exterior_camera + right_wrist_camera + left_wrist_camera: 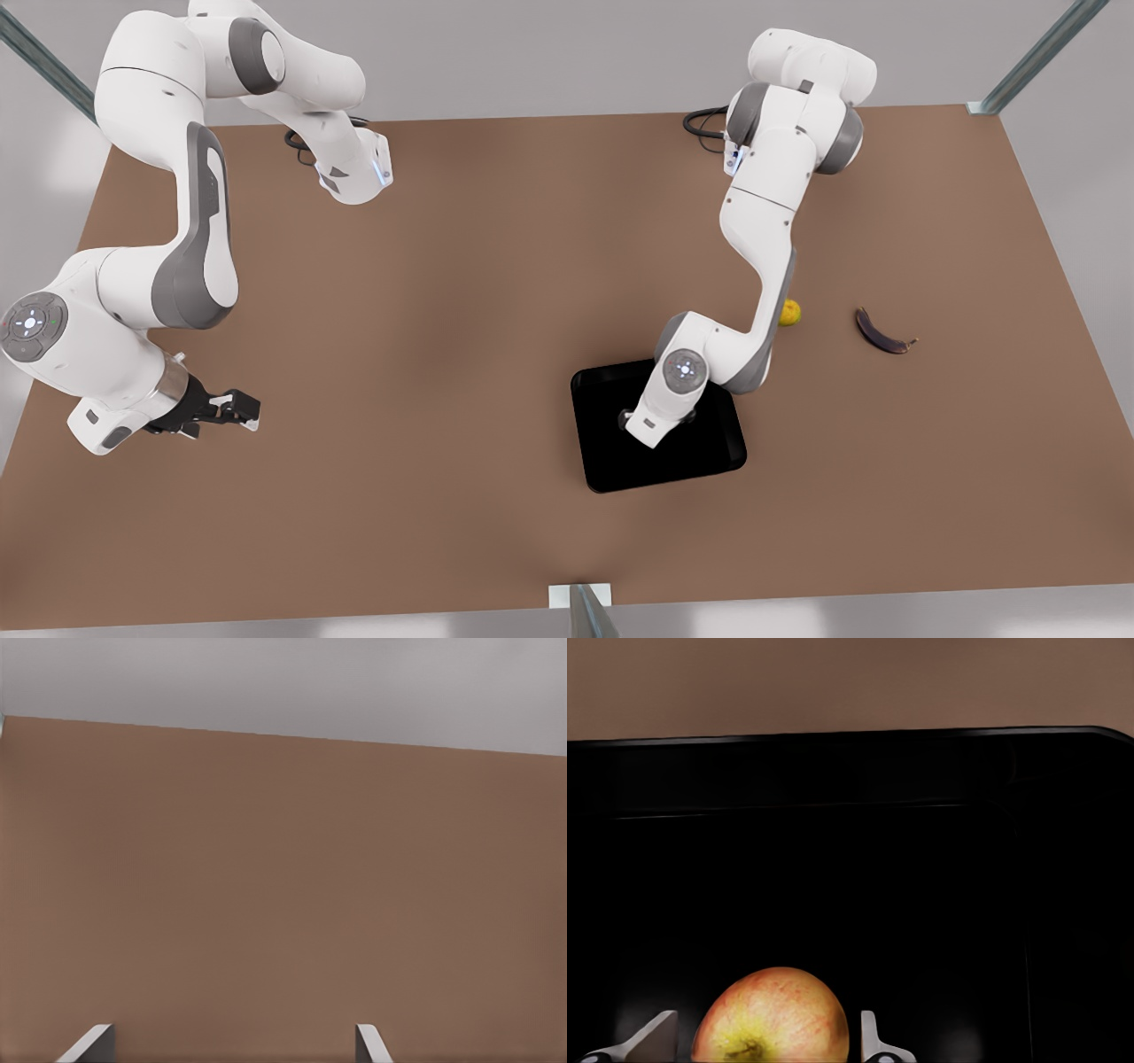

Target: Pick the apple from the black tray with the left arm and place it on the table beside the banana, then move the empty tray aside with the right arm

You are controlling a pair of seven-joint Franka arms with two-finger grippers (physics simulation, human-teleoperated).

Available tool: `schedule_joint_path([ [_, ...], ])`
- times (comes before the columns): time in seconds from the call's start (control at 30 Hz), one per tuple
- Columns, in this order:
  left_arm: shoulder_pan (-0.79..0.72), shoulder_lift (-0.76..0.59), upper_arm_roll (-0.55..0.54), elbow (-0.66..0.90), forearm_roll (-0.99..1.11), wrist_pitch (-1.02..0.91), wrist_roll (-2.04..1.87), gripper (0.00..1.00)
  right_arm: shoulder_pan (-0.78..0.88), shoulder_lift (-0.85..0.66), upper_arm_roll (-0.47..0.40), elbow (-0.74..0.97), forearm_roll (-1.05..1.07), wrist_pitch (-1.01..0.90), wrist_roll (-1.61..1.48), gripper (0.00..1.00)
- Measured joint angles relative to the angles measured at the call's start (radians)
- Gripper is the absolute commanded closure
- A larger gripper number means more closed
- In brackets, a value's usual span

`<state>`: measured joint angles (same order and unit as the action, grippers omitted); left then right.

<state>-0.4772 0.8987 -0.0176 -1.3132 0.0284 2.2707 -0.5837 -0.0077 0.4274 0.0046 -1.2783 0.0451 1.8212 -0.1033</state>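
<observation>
While the apple sits between the left gripper's spread jaws; right gripper waits open.

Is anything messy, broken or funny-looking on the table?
Nothing is spilled or broken. The banana looks odd, very dark purple-brown instead of yellow. The black tray sits a bit crooked on the table. The left gripper straddles the apple; the right gripper waits, open.
</observation>
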Motion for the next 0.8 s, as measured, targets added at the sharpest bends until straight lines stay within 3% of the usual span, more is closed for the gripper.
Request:
schedule_joint_path([
  [0.33, -0.012, 0.023, -0.001, -0.020, 0.003, 0.025, -0.014, 0.00, 0.001, 0.000, -0.002, 0.000, -0.003, 0.000, -0.001, 0.00],
  [0.37, -0.014, 0.023, -0.001, -0.020, 0.003, 0.027, -0.015, 0.10, 0.001, 0.000, -0.002, 0.000, -0.003, 0.000, -0.001, 0.00],
  [0.4, -0.016, 0.023, 0.000, -0.020, 0.004, 0.028, -0.017, 0.32, 0.000, 0.000, -0.002, 0.000, -0.003, 0.000, -0.002, 0.00],
  [0.57, -0.016, 0.004, 0.001, -0.039, 0.011, 0.023, -0.030, 0.31, 0.001, 0.000, -0.002, 0.000, -0.003, 0.000, -0.002, 0.00],
  [0.8, 0.117, -0.210, 0.009, -0.050, 0.011, -0.204, 0.020, 0.28, 0.029, -0.007, 0.018, 0.001, -0.003, -0.028, 0.003, 0.00],
])
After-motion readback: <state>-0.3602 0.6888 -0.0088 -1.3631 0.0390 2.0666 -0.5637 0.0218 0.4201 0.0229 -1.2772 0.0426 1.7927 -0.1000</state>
